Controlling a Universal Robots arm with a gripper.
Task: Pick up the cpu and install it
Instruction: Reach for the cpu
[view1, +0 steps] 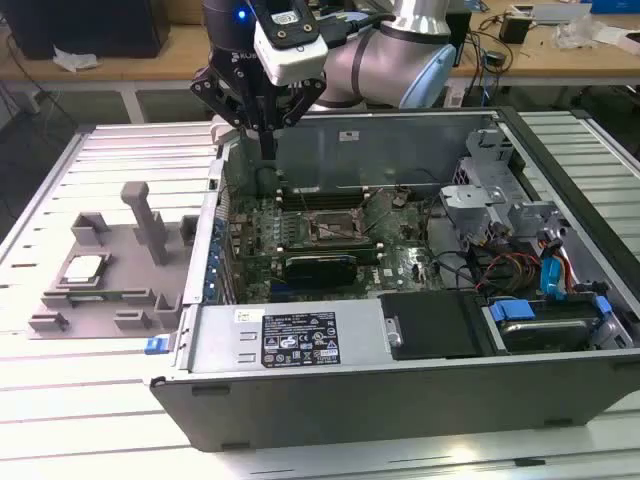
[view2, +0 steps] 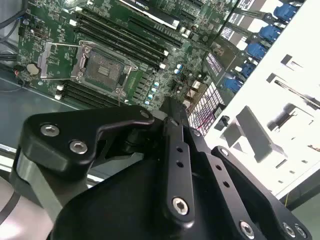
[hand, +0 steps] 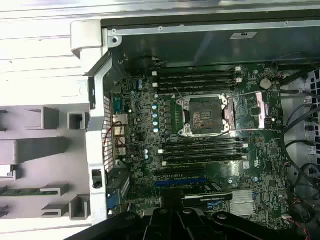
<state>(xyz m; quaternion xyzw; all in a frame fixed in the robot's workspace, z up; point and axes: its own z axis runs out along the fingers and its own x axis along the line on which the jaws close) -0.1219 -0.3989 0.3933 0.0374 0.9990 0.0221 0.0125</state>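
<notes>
Exterior view, near to far. Outside the case (view1: 400, 400), on the surface (view1: 100, 400) off its wall on the exterior view's left: grey tray (view1: 120, 262) with the cpu (view1: 85, 268) flat in a pocket. Inside the case, further back: empty socket (view1: 335, 228). Farthest, over the case's rear corner on that same side: jaws pressed together, gripping nothing. From jaws to cpu: outward past that wall and toward the camera; square chip, so no long axis to match.

The cpu (view1: 84, 267) is gleaming silver-grey against the matt grey tray (view1: 130, 268). The motherboard (hand: 145, 131) is showing green, the end effector (view1: 268, 148) black, and the ribbed surface (view1: 80, 390) is looking white.
</notes>
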